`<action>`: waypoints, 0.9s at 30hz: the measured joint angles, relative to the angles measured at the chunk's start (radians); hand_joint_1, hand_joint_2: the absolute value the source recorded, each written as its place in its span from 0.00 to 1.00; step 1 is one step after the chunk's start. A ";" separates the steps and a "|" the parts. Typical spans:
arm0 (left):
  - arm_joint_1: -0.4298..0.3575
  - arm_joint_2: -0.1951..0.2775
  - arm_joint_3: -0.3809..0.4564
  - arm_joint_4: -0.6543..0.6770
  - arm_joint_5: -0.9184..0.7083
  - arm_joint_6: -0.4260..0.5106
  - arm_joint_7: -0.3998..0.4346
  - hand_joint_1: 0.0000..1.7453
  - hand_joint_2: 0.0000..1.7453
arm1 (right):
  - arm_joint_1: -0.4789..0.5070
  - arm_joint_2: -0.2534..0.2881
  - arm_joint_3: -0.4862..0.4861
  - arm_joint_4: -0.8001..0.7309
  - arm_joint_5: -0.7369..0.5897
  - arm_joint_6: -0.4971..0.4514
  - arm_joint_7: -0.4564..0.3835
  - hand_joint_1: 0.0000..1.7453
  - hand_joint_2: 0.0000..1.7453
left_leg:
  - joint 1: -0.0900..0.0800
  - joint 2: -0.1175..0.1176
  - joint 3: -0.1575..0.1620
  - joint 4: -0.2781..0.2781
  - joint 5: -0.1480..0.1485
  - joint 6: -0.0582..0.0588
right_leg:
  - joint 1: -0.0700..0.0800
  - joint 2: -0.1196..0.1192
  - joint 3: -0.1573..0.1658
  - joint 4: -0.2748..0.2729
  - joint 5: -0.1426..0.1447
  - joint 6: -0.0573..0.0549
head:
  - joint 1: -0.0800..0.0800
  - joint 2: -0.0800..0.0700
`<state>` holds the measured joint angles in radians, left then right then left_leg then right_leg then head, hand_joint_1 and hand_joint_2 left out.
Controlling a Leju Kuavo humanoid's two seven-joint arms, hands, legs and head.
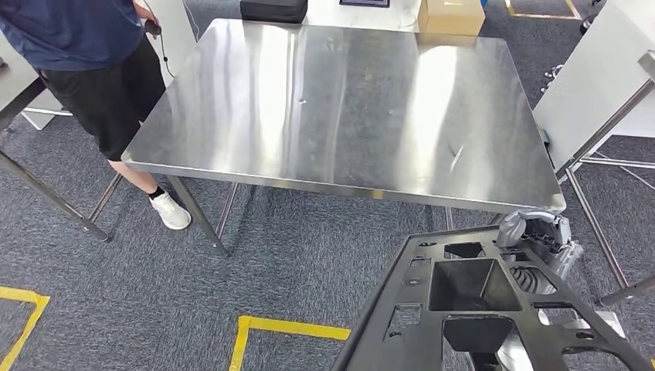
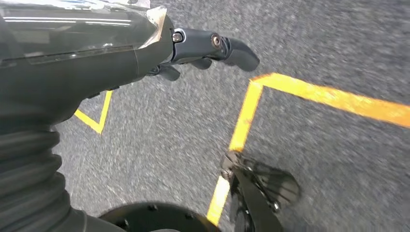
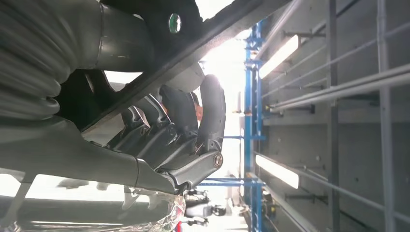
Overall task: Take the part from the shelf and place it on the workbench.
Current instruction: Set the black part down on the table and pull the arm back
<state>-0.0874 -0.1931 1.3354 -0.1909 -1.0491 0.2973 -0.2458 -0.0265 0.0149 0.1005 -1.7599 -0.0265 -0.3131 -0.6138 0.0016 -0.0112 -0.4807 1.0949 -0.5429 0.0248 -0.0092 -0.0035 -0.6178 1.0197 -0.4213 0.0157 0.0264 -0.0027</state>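
At the far left of our head view, a person in a dark blue shirt and black shorts (image 1: 93, 69) is standing beside the corner of the large stainless steel workbench (image 1: 347, 108), 1 white sneaker (image 1: 171, 211) planted on the grey carpet (image 1: 232, 263). Yellow tape lines (image 1: 286, 328) are running across that carpet nearer to us. Our left hand (image 2: 203, 48) is hanging over the floor in its wrist view, its dark fingers (image 2: 239, 53) reaching loosely forward and holding nothing. Beyond the workbench's far edge, a black case (image 1: 273, 9) and a brown cardboard box (image 1: 451, 15) are sitting on another surface. Toward the lower right we are carrying the large black moulded plastic part with rectangular cut-outs and pockets (image 1: 463, 309), which is hovering just short of the workbench's near right corner and not touching it. Our right hand (image 1: 533, 232) is gripping the part's far right edge; in the right wrist view the fingers (image 3: 212, 111) are curling tightly around the part's dark rim, with the grey thumb on the other side of it.
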 joint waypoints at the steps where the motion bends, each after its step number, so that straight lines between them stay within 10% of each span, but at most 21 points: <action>1: -0.002 0.000 0.000 0.000 0.000 0.000 0.000 0.00 1.00 | -0.001 0.000 0.000 0.000 0.000 0.000 0.000 1.00 1.00 | 0.001 0.002 -0.036 0.057 0.007 -0.004 | -0.003 0.001 0.014 -0.002 -0.009 -0.009 | -0.002 0.000; 4: -0.003 0.000 0.000 0.000 0.000 0.000 0.000 0.00 1.00 | 0.002 0.001 0.000 0.000 0.001 0.002 0.000 1.00 1.00 | 0.005 0.005 -0.163 0.202 -0.064 -0.014 | -0.004 0.004 0.051 -0.005 -0.045 -0.022 | -0.004 0.000; 6: -0.001 0.001 0.000 0.000 0.000 0.000 0.000 0.00 1.00 | 0.005 0.002 -0.001 0.000 0.001 0.003 0.000 1.00 1.00 | 0.008 0.006 -0.212 0.199 -0.119 -0.018 | -0.005 0.008 0.084 -0.005 -0.071 -0.020 | -0.005 0.000; 11: -0.001 0.002 -0.001 0.000 0.000 0.002 0.000 0.00 1.00 | 0.004 0.002 -0.002 0.001 0.000 0.004 0.000 1.00 1.00 | 0.006 0.013 -0.188 -0.011 0.045 -0.011 | -0.002 0.012 0.161 -0.012 -0.145 0.000 | -0.009 0.000; 15: 0.000 0.000 0.000 0.000 0.001 0.003 0.001 0.00 1.00 | 0.003 0.001 -0.002 0.001 -0.001 0.006 0.000 1.00 1.00 | 0.007 0.011 -0.145 -0.035 0.064 0.021 | 0.001 0.013 0.195 0.017 -0.151 0.030 | -0.007 0.000; 21: 0.000 0.000 0.000 -0.001 0.000 0.005 0.001 0.00 1.00 | 0.006 -0.001 -0.003 0.004 -0.002 0.006 0.000 1.00 1.00 | -0.004 0.004 -0.085 -0.040 0.038 0.047 | -0.001 0.010 -0.007 0.238 -0.235 0.017 | 0.005 0.000; 23: 0.002 0.001 0.000 -0.001 -0.002 0.003 0.000 0.00 1.00 | 0.010 -0.001 -0.003 0.004 -0.002 0.005 0.000 1.00 1.00 | -0.012 -0.002 -0.058 -0.041 0.015 0.048 | 0.004 0.010 -0.020 0.153 -0.203 0.021 | 0.006 0.000; 27: 0.003 -0.001 -0.001 -0.001 -0.007 -0.005 -0.001 0.00 1.00 | 0.028 -0.003 -0.003 0.000 -0.002 0.002 0.001 1.00 1.00 | -0.014 -0.009 -0.010 -0.051 -0.020 0.040 | 0.025 0.008 0.016 0.027 -0.046 0.009 | -0.001 0.000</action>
<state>-0.0842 -0.1940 1.3347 -0.1918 -1.0564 0.2927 -0.2463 0.0013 0.0120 0.0979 -1.7597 -0.0282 -0.3108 -0.6130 -0.0123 -0.0201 -0.4905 1.0438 -0.5633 0.0645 0.0160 0.0046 -0.6020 1.0467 -0.4669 0.0250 0.0251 -0.0027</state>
